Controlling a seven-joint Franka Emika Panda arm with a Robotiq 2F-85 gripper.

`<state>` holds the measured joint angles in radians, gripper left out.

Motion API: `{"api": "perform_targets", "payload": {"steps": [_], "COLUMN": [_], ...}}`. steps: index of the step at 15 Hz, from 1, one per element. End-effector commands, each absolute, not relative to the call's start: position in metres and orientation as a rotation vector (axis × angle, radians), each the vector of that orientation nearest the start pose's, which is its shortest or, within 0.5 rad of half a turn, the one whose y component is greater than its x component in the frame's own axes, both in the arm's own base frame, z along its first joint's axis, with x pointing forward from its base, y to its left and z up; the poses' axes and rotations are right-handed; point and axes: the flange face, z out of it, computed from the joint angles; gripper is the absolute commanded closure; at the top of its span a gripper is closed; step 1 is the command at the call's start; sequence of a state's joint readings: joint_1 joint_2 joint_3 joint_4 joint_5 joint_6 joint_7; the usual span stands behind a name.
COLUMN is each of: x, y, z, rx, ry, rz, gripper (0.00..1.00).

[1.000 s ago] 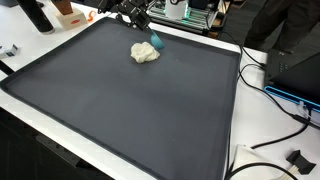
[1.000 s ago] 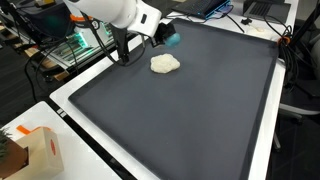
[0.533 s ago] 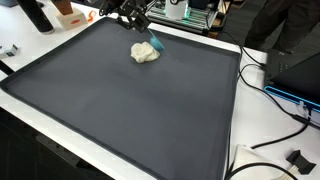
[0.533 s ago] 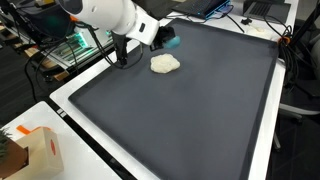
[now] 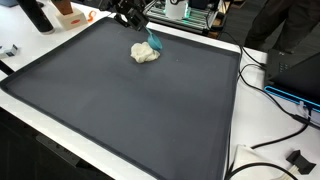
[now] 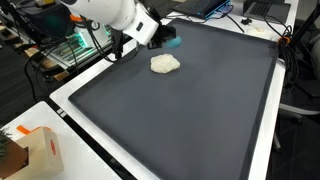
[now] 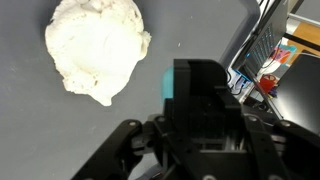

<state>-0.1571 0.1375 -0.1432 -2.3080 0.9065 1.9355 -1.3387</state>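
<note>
**A:** Where is the gripper [image 6: 162,37] right now?

**B:** At the far edge of the dark mat [image 6: 190,120]. Its fingers are clamped on a small teal scoop [image 6: 171,41], which hangs just above the mat. In the wrist view only a sliver of the teal scoop [image 7: 168,84] shows beside the black finger housing, so I can't tell how deep the hold is.

**A:** And the white lump [image 6: 165,64]?

**B:** It lies on the mat just beside the scoop, toward the middle, and apart from it. In the second exterior view there's a gap between the two, and the white lump [image 5: 145,53] sits just below the teal scoop [image 5: 154,41]. It could be dough or crumpled paper. I can't say which.

**A:** So what makes for a clean move here?

**B:** Three things, I'd say. Hold the clamp steady, because the scoop is small and a loose pinch could let it twist. Stay level over the mat, so the scoop doesn't scrape or catch on it. And treat the lump as soft, since a brush from a finger would probably dent or drag it. If the gripper [image 5: 149,35] needs to go near the lump, coming straight down looks safer than a sideways sweep.

**A:** Anything else nearby?

**B:** The mat's raised rim is close behind the arm, so there's little room to swing outward.
</note>
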Motion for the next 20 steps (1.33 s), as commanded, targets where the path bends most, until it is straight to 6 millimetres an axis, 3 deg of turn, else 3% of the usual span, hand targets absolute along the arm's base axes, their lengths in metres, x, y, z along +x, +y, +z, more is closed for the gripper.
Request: {"api": "perform_targets", "payload": {"steps": [1, 10, 20], "x": [0.467, 0.468, 0.465], "y": [-0.084, -0.049, -0.002], "z": [0.298, 0.362, 0.421], "rx": [-2.334, -2.689, -2.933], "ry": [-0.442, -0.224, -0.068], "rz": [-0.246, -0.172, -0.028], "gripper": [0.75, 0.75, 0.75]}}
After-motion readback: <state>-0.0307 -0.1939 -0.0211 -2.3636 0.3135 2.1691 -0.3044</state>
